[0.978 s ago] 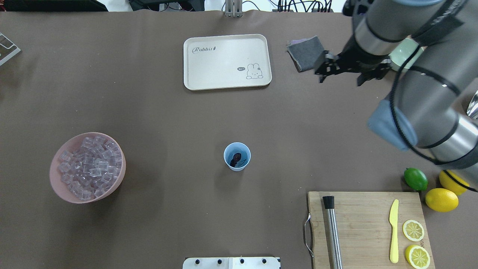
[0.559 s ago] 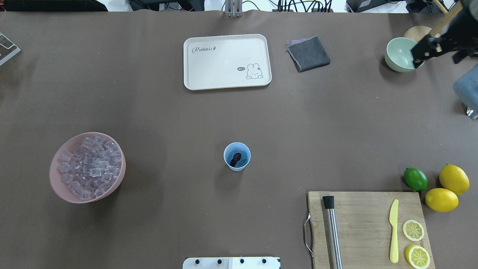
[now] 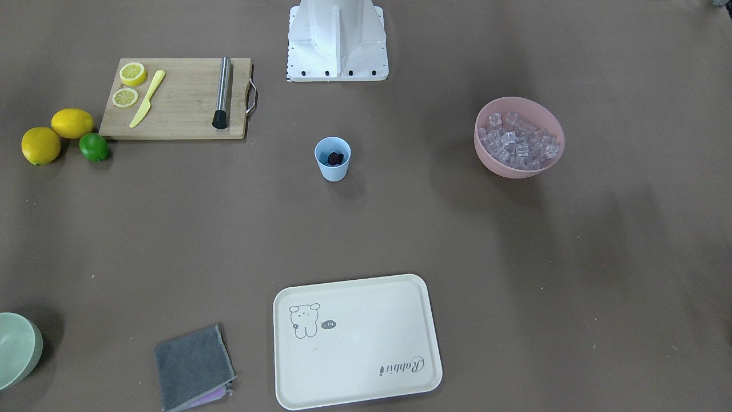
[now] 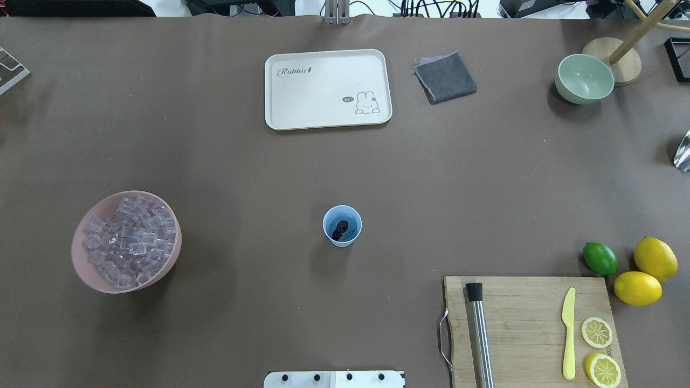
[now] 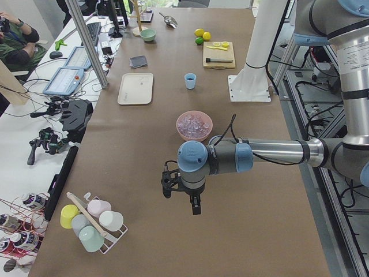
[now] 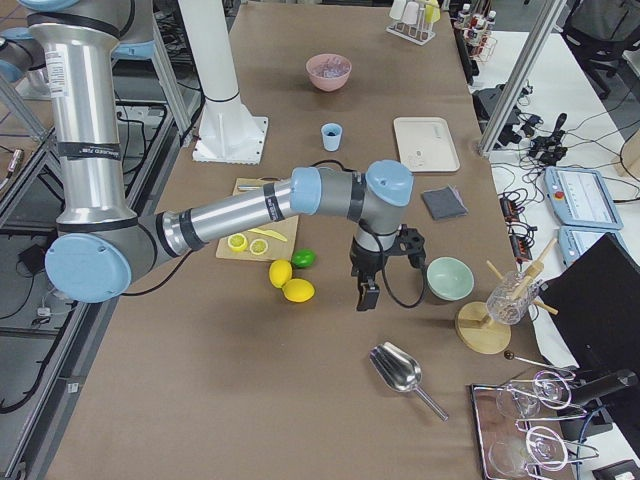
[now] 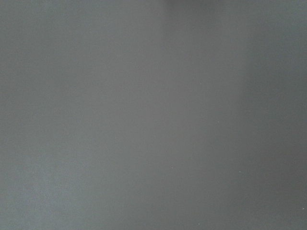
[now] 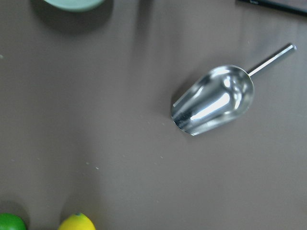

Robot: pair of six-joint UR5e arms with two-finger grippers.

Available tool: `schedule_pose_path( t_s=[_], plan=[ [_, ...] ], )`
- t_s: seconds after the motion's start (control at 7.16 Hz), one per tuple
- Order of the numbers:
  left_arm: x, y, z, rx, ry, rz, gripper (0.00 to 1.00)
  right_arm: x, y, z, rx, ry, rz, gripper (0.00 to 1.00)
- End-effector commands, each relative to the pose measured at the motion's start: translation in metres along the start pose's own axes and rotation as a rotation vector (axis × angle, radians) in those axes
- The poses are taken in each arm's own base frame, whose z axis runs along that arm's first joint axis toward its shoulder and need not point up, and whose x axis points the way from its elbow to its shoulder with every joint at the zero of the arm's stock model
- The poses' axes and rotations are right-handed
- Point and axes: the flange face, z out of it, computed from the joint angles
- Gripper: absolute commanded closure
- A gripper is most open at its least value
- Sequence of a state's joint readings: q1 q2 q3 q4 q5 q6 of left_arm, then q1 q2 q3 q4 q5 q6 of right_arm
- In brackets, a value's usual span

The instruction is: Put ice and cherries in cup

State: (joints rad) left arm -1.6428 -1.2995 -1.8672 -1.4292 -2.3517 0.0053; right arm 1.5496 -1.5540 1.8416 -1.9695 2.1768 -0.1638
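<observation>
The light blue cup (image 4: 350, 217) stands upright mid-table, with the dark cherries (image 4: 340, 229) inside it; both also show in the front view, cup (image 3: 332, 170) and cherries (image 3: 335, 158). The ice (image 4: 129, 240) fills a pink bowl (image 4: 81, 269) at the left. My left gripper (image 5: 181, 196) shows only in the exterior left view, over bare table beyond the pink bowl (image 5: 202, 134); it is open. My right gripper (image 6: 383, 272) shows only in the exterior right view, near the pale green bowl (image 6: 449, 277); it is open.
A cream tray (image 4: 328, 89), grey cloth (image 4: 445, 77) and pale green bowl (image 4: 584, 78) lie at the far side. A cutting board (image 4: 531, 328) with muddler, knife and lemon slices sits front right, beside a lime (image 4: 600, 258) and lemons. A metal scoop (image 8: 213, 98) lies below the right wrist.
My right arm has swung right, from beside the grey cloth past the green bowl and out of the overhead view. The cup, cherries and ice have not moved.
</observation>
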Motion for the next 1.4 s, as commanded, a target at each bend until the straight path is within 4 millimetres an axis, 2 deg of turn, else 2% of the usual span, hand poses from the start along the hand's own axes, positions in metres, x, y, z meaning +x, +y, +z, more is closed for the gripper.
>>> schedule_pose_path(
  t_s=[0.0,0.14,0.56,0.98,1.12,1.26],
  plan=[
    [0.0,0.0,0.0,0.001,0.0,0.0,0.01,0.036,0.046,0.04,-0.077,-0.02,0.067,0.0],
    [0.0,0.0,-0.001,0.002,0.0,0.003,0.01,0.046,0.058,0.057,-0.111,-0.033,0.091,0.0],
    [0.0,0.0,0.0,0.001,0.0,0.003,0.01,0.05,0.058,0.043,-0.077,-0.032,0.095,0.0],
    [0.002,0.0,-0.002,0.013,0.0,0.018,0.01,0.046,0.047,0.033,-0.058,-0.017,0.082,0.0],
    [0.002,-0.001,-0.002,0.015,0.0,0.02,0.01,0.048,0.051,0.036,-0.064,-0.02,0.086,0.0],
    [0.003,-0.002,-0.003,0.03,0.0,0.035,0.01,0.049,0.047,0.036,-0.028,-0.012,0.06,0.0]
  ],
)
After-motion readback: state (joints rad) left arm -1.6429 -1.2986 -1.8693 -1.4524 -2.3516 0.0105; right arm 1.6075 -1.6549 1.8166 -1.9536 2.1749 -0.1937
